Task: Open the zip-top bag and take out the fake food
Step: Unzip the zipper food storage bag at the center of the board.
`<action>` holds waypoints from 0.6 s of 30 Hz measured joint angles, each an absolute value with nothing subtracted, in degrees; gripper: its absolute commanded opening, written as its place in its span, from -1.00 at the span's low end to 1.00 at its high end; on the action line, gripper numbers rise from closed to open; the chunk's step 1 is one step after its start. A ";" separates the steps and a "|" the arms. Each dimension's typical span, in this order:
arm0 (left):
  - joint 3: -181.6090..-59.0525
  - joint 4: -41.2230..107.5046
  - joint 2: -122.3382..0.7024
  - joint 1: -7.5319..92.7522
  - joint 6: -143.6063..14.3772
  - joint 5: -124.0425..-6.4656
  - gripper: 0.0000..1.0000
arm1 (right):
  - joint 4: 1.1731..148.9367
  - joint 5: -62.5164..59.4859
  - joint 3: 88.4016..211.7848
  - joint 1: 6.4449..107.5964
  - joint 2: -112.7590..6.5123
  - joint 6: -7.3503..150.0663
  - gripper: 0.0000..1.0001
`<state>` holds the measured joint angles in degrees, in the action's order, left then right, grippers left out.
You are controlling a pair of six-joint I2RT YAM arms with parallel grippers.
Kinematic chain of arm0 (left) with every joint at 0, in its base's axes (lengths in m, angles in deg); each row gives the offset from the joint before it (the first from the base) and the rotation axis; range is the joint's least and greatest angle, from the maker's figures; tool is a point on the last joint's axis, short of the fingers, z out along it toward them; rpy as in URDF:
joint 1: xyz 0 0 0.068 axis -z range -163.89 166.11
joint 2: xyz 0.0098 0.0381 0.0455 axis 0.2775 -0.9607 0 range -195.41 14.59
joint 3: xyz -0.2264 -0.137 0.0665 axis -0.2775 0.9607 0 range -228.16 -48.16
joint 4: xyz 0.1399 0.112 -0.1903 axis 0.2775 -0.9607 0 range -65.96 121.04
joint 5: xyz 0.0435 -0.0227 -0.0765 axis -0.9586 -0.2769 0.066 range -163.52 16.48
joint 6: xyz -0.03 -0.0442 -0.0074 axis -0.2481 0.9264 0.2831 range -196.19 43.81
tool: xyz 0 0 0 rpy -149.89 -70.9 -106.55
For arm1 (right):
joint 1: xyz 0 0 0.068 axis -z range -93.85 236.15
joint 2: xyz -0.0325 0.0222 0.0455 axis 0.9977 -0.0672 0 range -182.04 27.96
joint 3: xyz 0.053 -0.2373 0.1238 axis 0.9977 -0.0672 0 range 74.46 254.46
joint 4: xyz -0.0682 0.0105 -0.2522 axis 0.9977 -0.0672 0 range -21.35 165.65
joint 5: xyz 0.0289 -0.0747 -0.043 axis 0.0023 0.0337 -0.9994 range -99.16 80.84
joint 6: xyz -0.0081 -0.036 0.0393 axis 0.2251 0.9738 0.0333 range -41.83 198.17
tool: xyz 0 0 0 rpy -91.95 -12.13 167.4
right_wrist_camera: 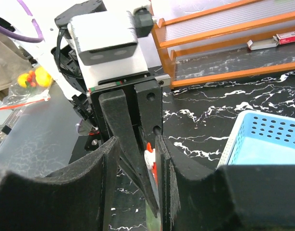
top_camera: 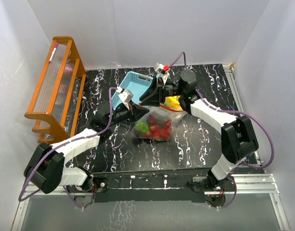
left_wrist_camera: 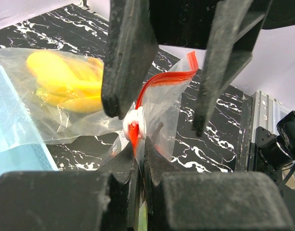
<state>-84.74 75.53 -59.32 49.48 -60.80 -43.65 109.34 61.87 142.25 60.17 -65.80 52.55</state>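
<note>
**Both grippers at the mouth of the bag, fruit inside**

From where I stand, the clear zip-top bag (top_camera: 146,120) sits on the black marbled worktop (top_camera: 195,139), just beside the blue basket (top_camera: 133,84) on the side nearer the arms' bases. Its top end is pulled up off the worktop, close against the basket's right-hand corner.

The fake food (top_camera: 157,129) is not all inside the bag. The red strawberries (top_camera: 162,131) and green grapes (top_camera: 141,127) are heaped in the low end, away from the basket. A yellow fruit (left_wrist_camera: 66,82) lies outside this bag, in other clear plastic near the basket's wall.

The left gripper (left_wrist_camera: 139,150) is pinched tight on the bag's top edge. Its two fingers are pressed together over the red zip strip (left_wrist_camera: 162,82), right under the white slider (left_wrist_camera: 137,122).

The right gripper (left_wrist_camera: 158,123) comes in from the opposite side, above the basket's near corner. Its jaws stand apart, one either side of the zip strip and the slider, and they grip nothing. In its own wrist view the slider sits just beside its right finger. I cannot tell whether they touch.

An orange wooden rack (top_camera: 56,82) stands well apart from the basket, over to its left against the wall.
</note>
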 measured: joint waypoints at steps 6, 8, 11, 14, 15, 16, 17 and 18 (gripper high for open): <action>-84.65 75.48 -58.73 49.50 -60.84 -43.65 -1.00 | 109.32 61.37 142.25 60.17 -67.04 52.55 -0.43; -84.65 75.46 -58.71 49.50 -60.84 -43.65 -1.00 | 109.30 61.32 142.25 60.17 -67.24 52.55 -0.45; -84.65 75.40 -58.71 49.50 -60.84 -43.69 -1.00 | 109.32 61.32 142.25 60.17 -67.26 52.52 -0.45; -84.59 75.40 -58.69 49.48 -60.95 -43.69 -1.00 | 109.19 61.19 142.23 60.17 -67.26 52.55 -0.23; -84.59 75.40 -58.69 49.50 -61.01 -43.69 -1.00 | 108.91 60.97 142.23 60.17 -67.26 52.70 -0.20; -84.59 75.40 -58.69 49.50 -61.06 -43.71 -1.00 | 108.47 60.69 142.23 60.17 -67.26 53.00 -0.20; -84.56 75.40 -58.69 49.50 -61.08 -43.74 -1.00 | 107.94 60.29 142.23 60.17 -67.26 53.42 -0.20; -84.56 75.40 -58.69 49.48 -61.10 -43.74 -1.00 | 107.29 59.94 142.23 60.17 -67.26 53.75 -0.20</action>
